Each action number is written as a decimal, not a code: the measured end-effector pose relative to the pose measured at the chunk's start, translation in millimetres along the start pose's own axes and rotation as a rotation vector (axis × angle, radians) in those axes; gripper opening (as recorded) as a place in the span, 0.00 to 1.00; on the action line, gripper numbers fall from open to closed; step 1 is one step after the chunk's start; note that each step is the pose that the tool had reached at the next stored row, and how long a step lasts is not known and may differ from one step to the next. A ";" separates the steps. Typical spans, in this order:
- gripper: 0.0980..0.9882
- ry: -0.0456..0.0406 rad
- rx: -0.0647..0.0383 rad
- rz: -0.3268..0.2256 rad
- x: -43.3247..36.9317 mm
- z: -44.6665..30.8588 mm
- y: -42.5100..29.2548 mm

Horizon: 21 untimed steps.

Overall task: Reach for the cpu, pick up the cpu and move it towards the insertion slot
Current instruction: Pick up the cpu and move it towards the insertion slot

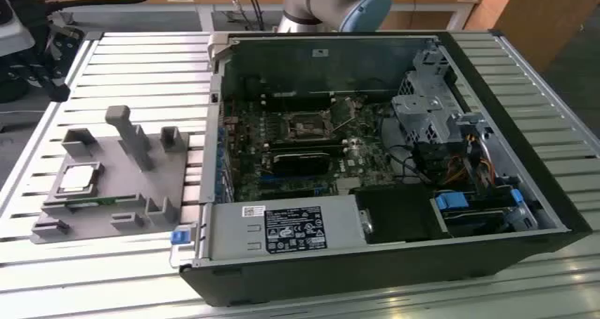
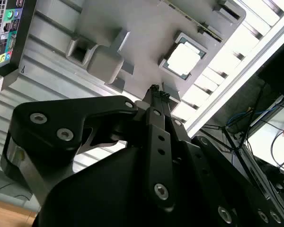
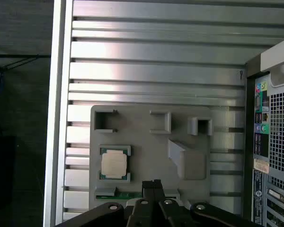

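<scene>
Jaws closed tip to tip, gripping nothing, hang above the grey fixture (image 3: 146, 151) on the slatted bench (image 3: 156, 71). The cpu (image 3: 114, 163) lies flat in its recess there, untouched, just to one side of the tips.

Bright even light, glare on slatted table (image 3: 156, 52) and cpu (image 2: 183, 60), computer case (image 1: 328, 62) interior dim
</scene>
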State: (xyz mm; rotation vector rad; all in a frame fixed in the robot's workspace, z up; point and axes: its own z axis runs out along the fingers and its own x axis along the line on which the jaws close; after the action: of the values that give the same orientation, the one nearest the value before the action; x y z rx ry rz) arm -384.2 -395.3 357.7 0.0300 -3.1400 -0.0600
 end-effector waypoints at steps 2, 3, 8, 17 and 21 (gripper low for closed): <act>0.01 0.0000 0.000 0.000 0.0 0.0 0.0; 0.01 0.0000 0.000 0.000 0.0 0.0 0.0; 0.01 0.0000 0.000 0.000 1.7 0.0 0.1; 0.01 -0.0001 0.000 0.000 24.4 1.1 -0.7; 0.01 -0.0007 0.001 -0.001 29.1 3.6 -2.9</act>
State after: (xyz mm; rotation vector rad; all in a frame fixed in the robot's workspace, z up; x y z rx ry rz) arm -413.3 -398.6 354.0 0.0314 -3.1408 -0.0586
